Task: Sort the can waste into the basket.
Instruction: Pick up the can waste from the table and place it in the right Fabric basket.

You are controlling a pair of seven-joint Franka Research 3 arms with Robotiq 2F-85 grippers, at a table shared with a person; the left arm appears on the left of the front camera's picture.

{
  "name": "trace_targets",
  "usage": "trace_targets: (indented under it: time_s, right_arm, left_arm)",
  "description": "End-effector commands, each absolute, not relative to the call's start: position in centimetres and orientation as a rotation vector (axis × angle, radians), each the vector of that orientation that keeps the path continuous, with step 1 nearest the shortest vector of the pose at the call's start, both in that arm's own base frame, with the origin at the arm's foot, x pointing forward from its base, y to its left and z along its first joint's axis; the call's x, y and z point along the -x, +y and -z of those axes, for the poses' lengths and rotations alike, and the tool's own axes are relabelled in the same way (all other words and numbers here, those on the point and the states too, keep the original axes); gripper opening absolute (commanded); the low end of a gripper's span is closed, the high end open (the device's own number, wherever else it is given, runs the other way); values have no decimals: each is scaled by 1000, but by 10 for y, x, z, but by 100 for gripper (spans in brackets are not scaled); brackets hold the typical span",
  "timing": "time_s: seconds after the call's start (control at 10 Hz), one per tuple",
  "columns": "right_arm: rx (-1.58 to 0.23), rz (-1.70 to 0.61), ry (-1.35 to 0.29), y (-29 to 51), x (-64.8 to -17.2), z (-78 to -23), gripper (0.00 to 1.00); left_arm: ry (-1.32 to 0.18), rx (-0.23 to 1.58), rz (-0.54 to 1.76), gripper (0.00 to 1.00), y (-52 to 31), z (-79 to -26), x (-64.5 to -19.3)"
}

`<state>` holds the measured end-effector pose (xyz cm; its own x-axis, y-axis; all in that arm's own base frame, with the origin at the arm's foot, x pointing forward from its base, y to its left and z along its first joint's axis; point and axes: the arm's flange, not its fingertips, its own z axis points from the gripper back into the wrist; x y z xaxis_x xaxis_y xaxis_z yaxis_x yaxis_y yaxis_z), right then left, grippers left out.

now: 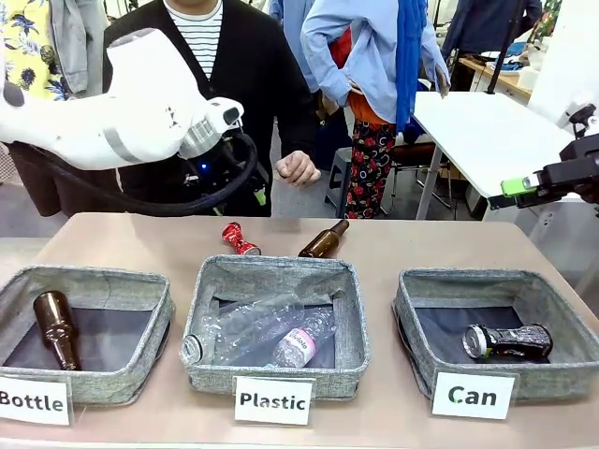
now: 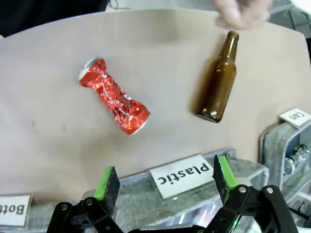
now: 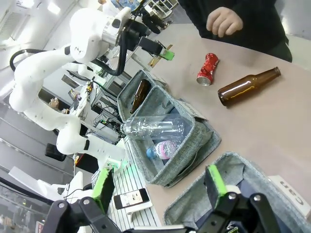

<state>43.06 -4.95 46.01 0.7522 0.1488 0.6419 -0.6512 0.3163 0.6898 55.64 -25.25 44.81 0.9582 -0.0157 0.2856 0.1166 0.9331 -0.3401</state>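
Note:
A crushed red can (image 1: 240, 239) lies on the table behind the middle basket; it also shows as the red can (image 2: 114, 96) and red can (image 3: 208, 68). A black can (image 1: 508, 341) lies inside the grey basket (image 1: 412, 323) signed "Can" at the right. My left gripper (image 1: 255, 192) hangs open above the table's far side, over the red can; in its wrist view the left gripper (image 2: 165, 177) is empty. My right gripper (image 1: 505, 192) is open and empty, high at the right, above the Can basket (image 3: 228, 160); its own view shows the right gripper (image 3: 159, 183).
A brown bottle (image 1: 325, 241) lies right of the red can. The "Plastic" basket (image 1: 356, 318) holds clear bottles, and the "Bottle" basket (image 1: 19, 299) holds a brown bottle. A person's hand (image 1: 298, 167) hovers at the far edge.

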Motion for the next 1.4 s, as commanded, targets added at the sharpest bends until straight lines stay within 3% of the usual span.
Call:
trace_targets:
  time_s: [0.0,0.3,0.7,1.1,1.3]
  right_arm:
    - [-1133,-579,-525,-51,-430,-461,100]
    - [-1133,-579,-525,-51,-430,-461,100]
    - [-1133,-579,-525,-51,-430,-461,100]
    - [-1133,-579,-525,-51,-430,-461,100]
    - [-1133,-579,-525,-51,-430,-461,100]
  left_arm:
    - [-230,464,97,100,-168,-490,-536]
    - [-262,613,73,100,-5,-528,-443]
    - [-315,969,49,100,125,-520,-408]
    - [-292,998,73,100,134,-523,-419]
    - [-333,994,92,100,159,-559,-391]
